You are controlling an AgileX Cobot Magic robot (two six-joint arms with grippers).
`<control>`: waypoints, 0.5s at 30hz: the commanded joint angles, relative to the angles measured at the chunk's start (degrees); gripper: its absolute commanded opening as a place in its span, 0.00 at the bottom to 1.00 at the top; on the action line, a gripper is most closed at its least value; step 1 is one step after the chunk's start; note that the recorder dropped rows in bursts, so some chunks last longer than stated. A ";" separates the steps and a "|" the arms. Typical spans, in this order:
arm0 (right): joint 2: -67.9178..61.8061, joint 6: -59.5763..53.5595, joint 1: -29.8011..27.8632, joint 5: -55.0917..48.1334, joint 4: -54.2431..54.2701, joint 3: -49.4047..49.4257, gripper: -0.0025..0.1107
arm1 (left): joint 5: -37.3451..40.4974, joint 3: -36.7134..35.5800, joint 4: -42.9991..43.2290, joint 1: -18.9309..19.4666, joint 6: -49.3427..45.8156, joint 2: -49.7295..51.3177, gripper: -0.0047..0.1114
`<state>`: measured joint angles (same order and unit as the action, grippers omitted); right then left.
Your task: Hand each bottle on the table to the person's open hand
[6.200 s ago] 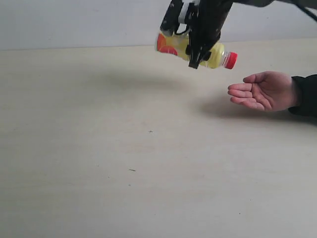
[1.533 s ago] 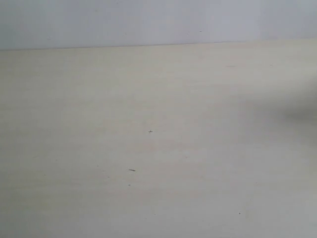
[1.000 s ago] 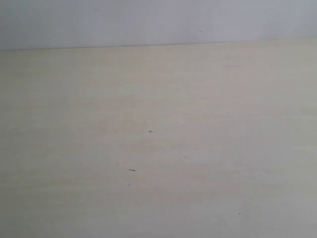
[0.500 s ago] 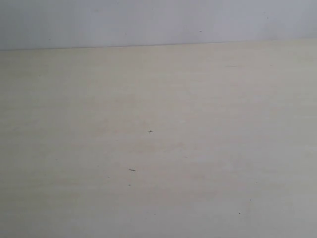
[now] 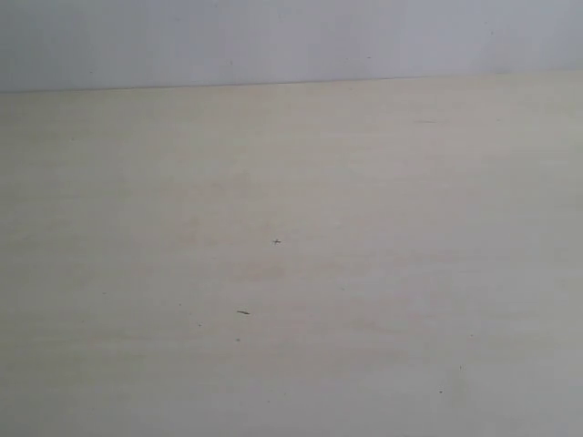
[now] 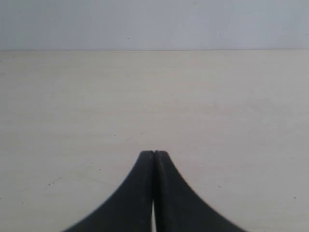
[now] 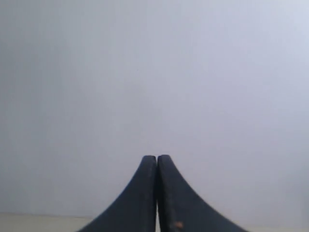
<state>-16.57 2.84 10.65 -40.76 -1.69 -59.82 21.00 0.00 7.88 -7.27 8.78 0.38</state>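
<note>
No bottle shows in any view, and the person's hand is out of sight too. The pale beige table [image 5: 291,273] fills the exterior view with only a few tiny dark specks on it. Neither arm appears in that view. In the left wrist view my left gripper [image 6: 154,152] is shut, its black fingers pressed together with nothing between them, low over the table [image 6: 72,106]. In the right wrist view my right gripper [image 7: 157,157] is also shut and empty, facing the grey wall.
A plain grey wall [image 5: 291,41] runs behind the table's far edge. A thin strip of table [image 7: 38,223] shows low in the right wrist view.
Six seconds ago an arm held the yellow bottle near the open hand at the right. A faint shadow at the right edge faded over the last 1.5 seconds.
</note>
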 commanded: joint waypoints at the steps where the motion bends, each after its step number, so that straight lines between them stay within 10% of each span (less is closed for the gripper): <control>1: 3.05 0.19 -2.77 3.86 -0.52 3.31 0.02 | -0.40 0.00 0.15 -0.34 0.28 -0.38 0.04; 15: 8.74 0.19 -3.15 8.03 -0.89 6.38 0.02 | -0.40 0.00 0.15 -0.34 0.28 -0.38 0.04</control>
<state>-8.15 2.95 7.80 -34.29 -2.22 -53.88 21.00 0.00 7.88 -7.27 8.78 0.38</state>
